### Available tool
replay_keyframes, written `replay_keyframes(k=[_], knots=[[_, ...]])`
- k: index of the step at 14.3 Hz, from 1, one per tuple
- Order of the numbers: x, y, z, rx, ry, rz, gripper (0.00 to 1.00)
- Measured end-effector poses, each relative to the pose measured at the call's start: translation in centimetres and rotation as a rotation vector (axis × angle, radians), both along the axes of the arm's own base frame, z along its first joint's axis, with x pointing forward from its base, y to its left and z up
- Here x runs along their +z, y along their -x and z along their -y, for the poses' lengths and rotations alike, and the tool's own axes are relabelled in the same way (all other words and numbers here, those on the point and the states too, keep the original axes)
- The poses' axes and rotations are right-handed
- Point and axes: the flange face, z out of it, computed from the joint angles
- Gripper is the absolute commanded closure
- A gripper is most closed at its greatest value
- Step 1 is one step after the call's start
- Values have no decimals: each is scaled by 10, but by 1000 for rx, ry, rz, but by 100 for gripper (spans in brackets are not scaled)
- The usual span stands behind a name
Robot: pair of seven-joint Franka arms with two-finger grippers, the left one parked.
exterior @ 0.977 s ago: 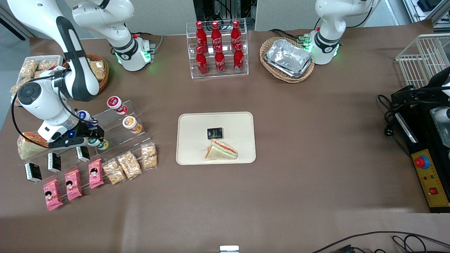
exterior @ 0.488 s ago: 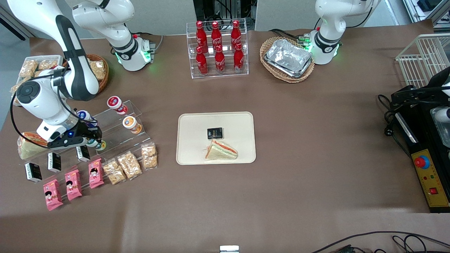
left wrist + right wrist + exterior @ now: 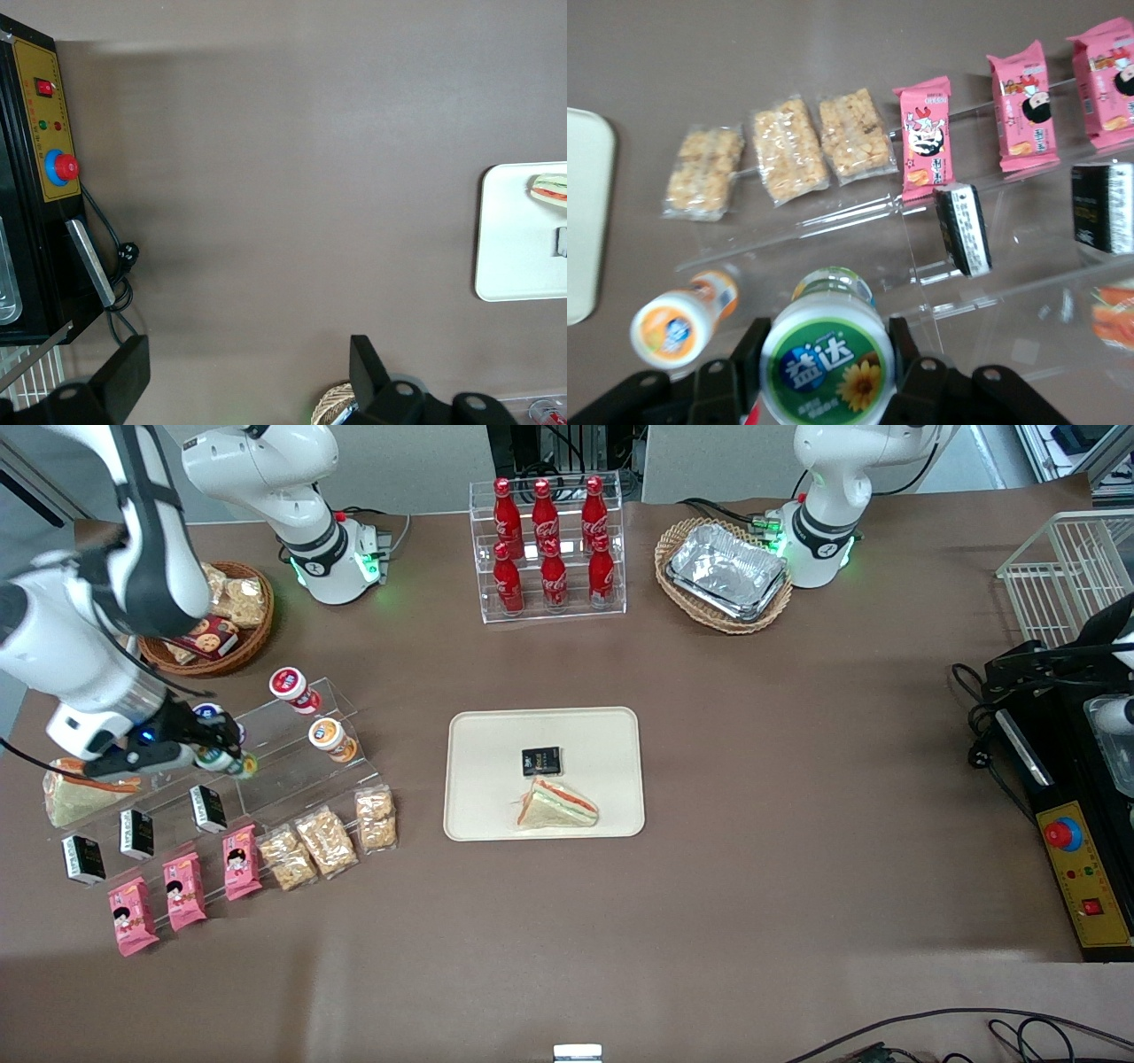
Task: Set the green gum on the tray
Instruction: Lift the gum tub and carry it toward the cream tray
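A: Where's the gripper (image 3: pixel 221 760), and what's in it?
B: It hangs above the clear stepped rack (image 3: pixel 292 757) at the working arm's end of the table. Its black fingers (image 3: pixel 753 356) are closed against the sides of the green gum (image 3: pixel 827 359), and the bottle sits between them clear of the steps.

A: Start with the big things, then.
B: The brown table (image 3: pixel 753 779) carries everything. The tray (image 3: pixel 478 815) lies near its middle, well apart from the gum, toward the parked arm's end from the rack.

A: Anything on the tray?
B: A wedge sandwich (image 3: pixel 557 806), and a small black packet (image 3: pixel 541 761) just beside it, farther from the front camera.

A: And the rack?
B: An orange-lidded bottle (image 3: pixel 680 324) lies on a step beside the gum. A red-lidded bottle (image 3: pixel 291 687) is on a higher step. Black packets (image 3: pixel 963 227) stand on a lower step. Pink packets (image 3: pixel 929 137) and clear bags of crackers (image 3: pixel 787 149) line the lowest row, nearest the front camera.
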Motion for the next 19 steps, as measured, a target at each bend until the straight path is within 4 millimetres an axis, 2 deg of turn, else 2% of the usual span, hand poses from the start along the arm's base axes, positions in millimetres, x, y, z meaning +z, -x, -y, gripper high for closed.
replay_keyframes(k=[2, 4, 5, 7, 10, 13, 15, 19], knots=[[50, -1, -6, 8, -9, -43, 48], [90, -2, -17, 7, -11, -64, 48], [103, -2, -26, 2, -11, -68, 48], [115, -2, -59, -28, -9, -75, 48], [111, 4, -131, -98, 0, -90, 48], [98, 13, -205, -152, 16, -95, 48], [82, 15, -241, -165, 27, -91, 48], [41, 15, -298, -179, 43, -67, 48]])
